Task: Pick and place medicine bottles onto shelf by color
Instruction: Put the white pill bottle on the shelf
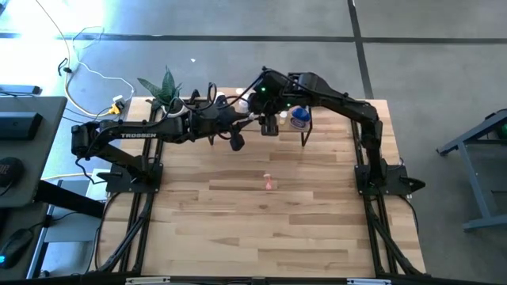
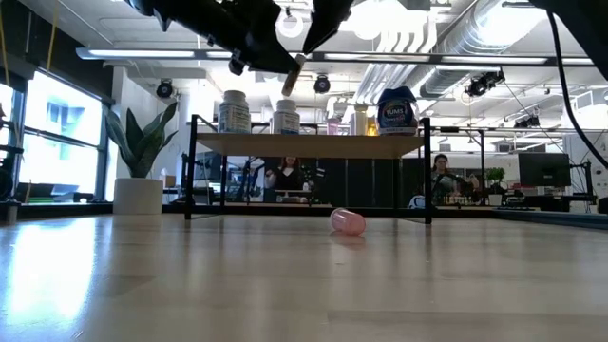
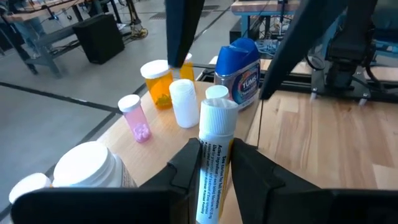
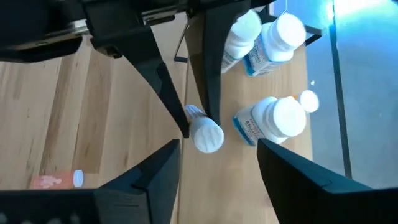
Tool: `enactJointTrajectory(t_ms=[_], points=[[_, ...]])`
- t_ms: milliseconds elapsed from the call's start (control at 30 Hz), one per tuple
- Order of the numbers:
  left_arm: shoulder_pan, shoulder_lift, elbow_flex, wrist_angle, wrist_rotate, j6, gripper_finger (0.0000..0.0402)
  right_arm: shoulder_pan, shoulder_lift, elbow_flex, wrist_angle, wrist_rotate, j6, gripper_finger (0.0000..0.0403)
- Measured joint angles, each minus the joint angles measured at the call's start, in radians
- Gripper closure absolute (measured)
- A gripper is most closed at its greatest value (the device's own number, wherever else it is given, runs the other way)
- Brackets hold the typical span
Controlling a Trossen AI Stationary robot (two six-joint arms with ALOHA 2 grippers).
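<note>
From above, both arms meet over the shelf [image 1: 305, 127] at the table's far edge, near a plant [image 1: 162, 87]; 1 pink bottle [image 1: 270, 184] lies alone mid-table. From table height, bottles stand on the shelf. The left gripper [image 3: 214, 165] is squeezed tight on a thin white tube [image 3: 213, 155], with bottles crowded just beyond. The right gripper [image 4: 214, 165] is open above that tube's cap.

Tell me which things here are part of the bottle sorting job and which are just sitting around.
Part of the job:
- shelf
- blue bottle
- white tube, held in the left pincer
- pink vial lying on the table
- right pincer, open

Just sitting around:
- potted plant
- people behind the table
</note>
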Motion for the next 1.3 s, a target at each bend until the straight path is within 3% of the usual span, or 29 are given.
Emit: enactJointTrajectory(t_ms=[133, 400, 667, 833, 1067, 1300], points=[[0.001, 0.0, 0.0, 0.002, -0.003, -0.062, 0.0337, -0.011, -0.023, 0.0, 0.003, 0.021, -0.006, 0.0199], [0.0, 0.041, 0.001, 0.048, -0.03, -0.308, 0.0338, -0.055, -0.068, 0.0, -0.007, 0.168, -0.027, 0.0199], [-0.016, 0.095, -0.002, 0.125, -0.102, -0.323, 0.0341, -0.096, -0.116, 0.0, -0.011, 0.187, -0.016, 0.0199], [-0.046, 0.082, -0.07, 0.254, -0.134, -0.289, 0.034, -0.099, -0.132, 0.0, -0.008, 0.195, -0.001, 0.0199], [-0.107, 0.062, -0.11, 0.247, -0.276, -0.299, 0.034, -0.099, -0.132, 0.0, -0.004, 0.199, -0.006, 0.0199], [-0.133, 0.058, -0.116, 0.252, -0.29, -0.271, 0.0339, -0.099, -0.132, 0.0, 0.011, 0.227, -0.012, 0.0199]])
